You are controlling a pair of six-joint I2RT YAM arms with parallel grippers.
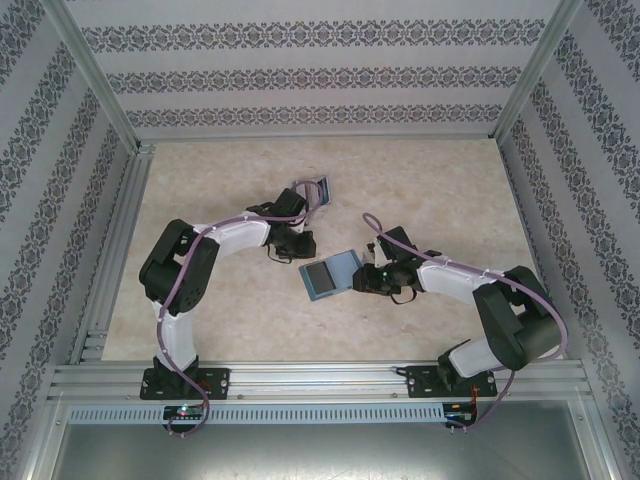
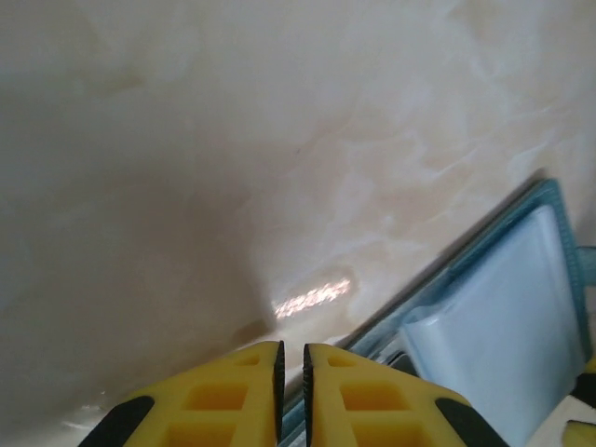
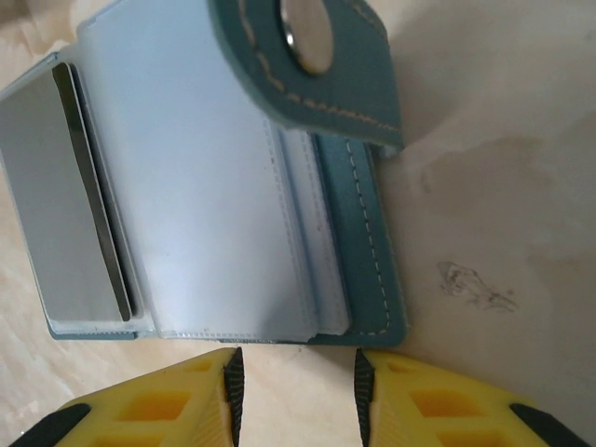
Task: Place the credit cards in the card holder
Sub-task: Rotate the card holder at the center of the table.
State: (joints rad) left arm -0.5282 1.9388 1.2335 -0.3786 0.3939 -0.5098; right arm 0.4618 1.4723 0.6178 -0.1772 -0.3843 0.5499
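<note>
The teal card holder (image 1: 330,272) lies open on the table between the two arms, with a grey card (image 3: 56,205) tucked in its left sleeve. Its snap flap (image 3: 307,56) sticks up at the far side. My right gripper (image 3: 298,368) stands open just short of the holder's near edge (image 3: 279,331), nothing between its fingers. My left gripper (image 2: 291,358) is shut to a thin slit with nothing seen in it, hovering low by the holder's corner (image 2: 521,307). The credit cards (image 1: 313,190) lie fanned behind the left wrist, partly hidden by it.
The marble-patterned table (image 1: 430,190) is fenced by aluminium rails (image 1: 120,240) and patterned walls. A scuff mark (image 3: 475,284) shows on the table right of the holder.
</note>
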